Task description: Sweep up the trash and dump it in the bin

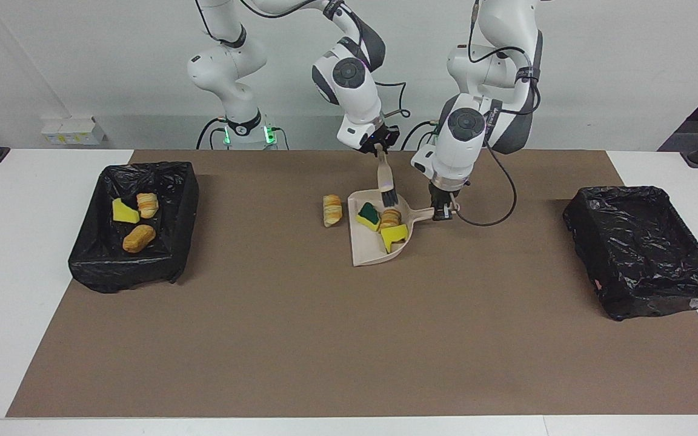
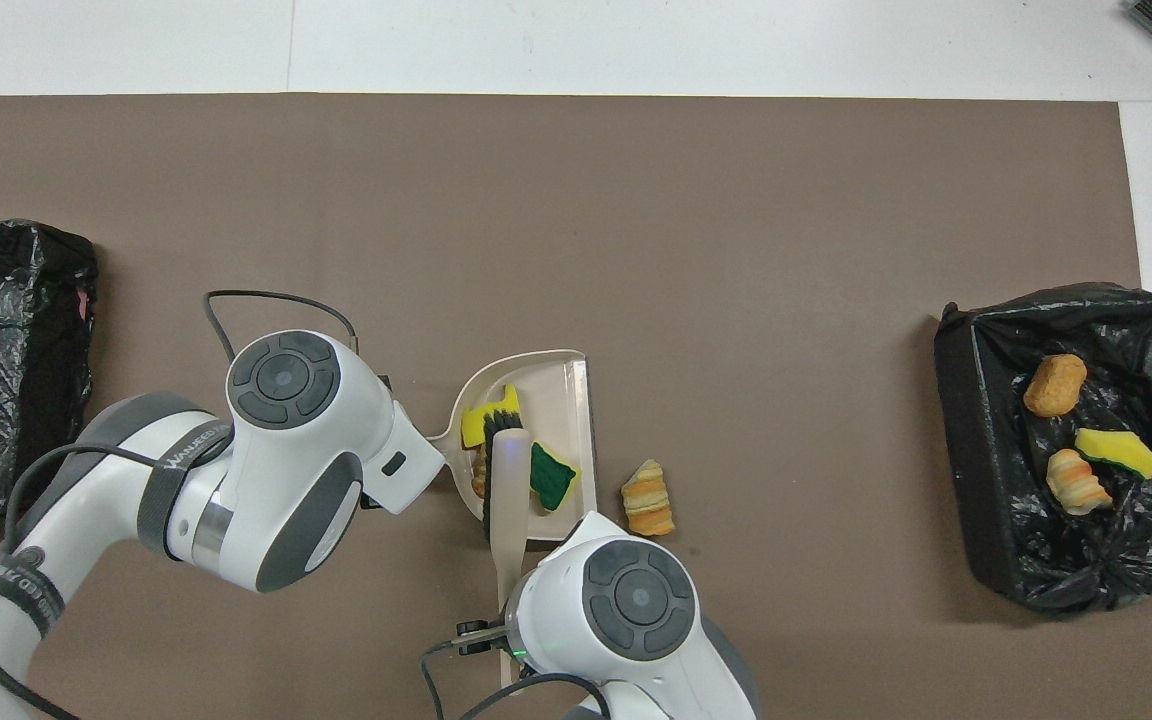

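Left gripper (image 1: 444,213) clamps the handle of the dustpan (image 1: 368,253), whose open edge faces the right arm's end; right gripper (image 1: 379,151) grips the brush (image 1: 386,185), handle up, bristles down in the pan. Three scraps (image 1: 388,225) lie in the pan. A fourth, the roll (image 1: 331,209), rests on the mat (image 1: 300,315) just beside the open edge, its long axis running toward the robots; three more (image 1: 134,221) sit in the bin (image 1: 182,200) at the right arm's end.

Three yellow sponge and bread scraps (image 1: 385,223) lie in the beige dustpan (image 1: 367,251); one striped tan bread lump (image 1: 331,209) sits on the brown mat just beside its open edge; three more scraps (image 1: 134,221) lie in the black-lined bin (image 1: 100,266).
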Robot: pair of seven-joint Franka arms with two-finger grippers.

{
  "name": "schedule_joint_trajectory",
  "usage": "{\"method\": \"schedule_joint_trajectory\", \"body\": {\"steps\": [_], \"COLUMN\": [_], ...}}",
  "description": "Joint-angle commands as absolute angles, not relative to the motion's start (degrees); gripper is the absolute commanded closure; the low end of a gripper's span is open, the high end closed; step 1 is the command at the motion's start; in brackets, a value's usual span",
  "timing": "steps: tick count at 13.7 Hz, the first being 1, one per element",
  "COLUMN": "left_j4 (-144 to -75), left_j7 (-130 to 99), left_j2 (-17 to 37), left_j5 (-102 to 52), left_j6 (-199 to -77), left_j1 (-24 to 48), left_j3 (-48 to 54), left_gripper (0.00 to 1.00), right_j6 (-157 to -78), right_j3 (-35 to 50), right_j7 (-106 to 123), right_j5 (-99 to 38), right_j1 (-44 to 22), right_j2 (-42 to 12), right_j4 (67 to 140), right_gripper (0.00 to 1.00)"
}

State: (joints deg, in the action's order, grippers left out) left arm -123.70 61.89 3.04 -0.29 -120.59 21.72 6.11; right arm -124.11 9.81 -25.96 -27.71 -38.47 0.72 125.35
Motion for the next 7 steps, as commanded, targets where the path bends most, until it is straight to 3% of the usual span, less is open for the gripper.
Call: {"method": "schedule_joint_trajectory", "body": {"steps": [1,4,7], "left_j4": [-125.1,-125.1,-125.1], "left_j7": [61.5,64.9,69.4], "left_j2": [1.8,1.8,1.8], "left_j5": [-1.0,-0.9,-0.3], "left_j6": [-120.4,-120.9,-120.8], "left_j1": [21.4,22.1,22.1], "left_j3": [6.2,6.2,6.1], "left_gripper": [1.0,1.0,1.0], "right_j6": [-118.9,-104.5,-101.9], "right_j3": [9.8,9.8,9.8], "right_j7": [-25.8,-25.8,-23.7], "right_j5": [-25.9,-20.6,-18.5], "right_j1": [-36.0,-29.2,-23.3], "right_j2": [3.0,5.8,9.0], "right_j4": [126.0,127.2,133.5], "right_gripper": [1.0,1.0,1.0]}}
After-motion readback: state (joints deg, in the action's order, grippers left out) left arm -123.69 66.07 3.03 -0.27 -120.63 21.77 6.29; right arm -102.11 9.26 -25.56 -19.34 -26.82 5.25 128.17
